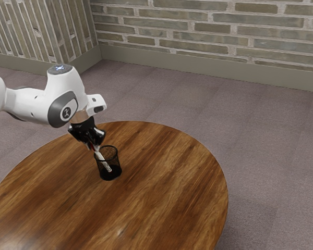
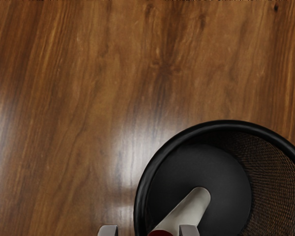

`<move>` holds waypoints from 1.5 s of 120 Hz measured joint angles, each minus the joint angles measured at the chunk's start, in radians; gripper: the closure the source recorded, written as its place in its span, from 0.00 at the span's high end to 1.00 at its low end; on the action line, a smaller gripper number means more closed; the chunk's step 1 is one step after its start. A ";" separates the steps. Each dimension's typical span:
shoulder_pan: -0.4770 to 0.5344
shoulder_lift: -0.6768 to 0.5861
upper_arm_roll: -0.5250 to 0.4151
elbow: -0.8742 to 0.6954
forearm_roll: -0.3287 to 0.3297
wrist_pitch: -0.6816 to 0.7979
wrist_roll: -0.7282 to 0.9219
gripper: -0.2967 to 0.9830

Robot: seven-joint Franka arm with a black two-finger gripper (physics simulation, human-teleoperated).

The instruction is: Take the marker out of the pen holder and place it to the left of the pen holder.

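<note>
The table (image 1: 161, 208) lies nearest. Above it, the gripper (image 2: 148, 230) has its fingers apart. The holder (image 1: 110, 173) stands upright, the marker (image 1: 103, 161) leaning inside, red end between those fingers. Grasping seems in hand; next: centre, close, then lift clear.

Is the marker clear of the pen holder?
No, the white end of the marker sits down inside the black mesh pen holder.

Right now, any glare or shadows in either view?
Wrist view: whitish glare on the round brown wooden table beside the black mesh pen holder; the holder's inside is dark, the white marker stands out. Exterior view: pale sheen near the table's lower-left edge, soft shadow on the purplish-grey carpet.
</note>
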 joint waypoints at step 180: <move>0.184 0.373 -0.025 0.790 0.033 -0.966 0.059 0.54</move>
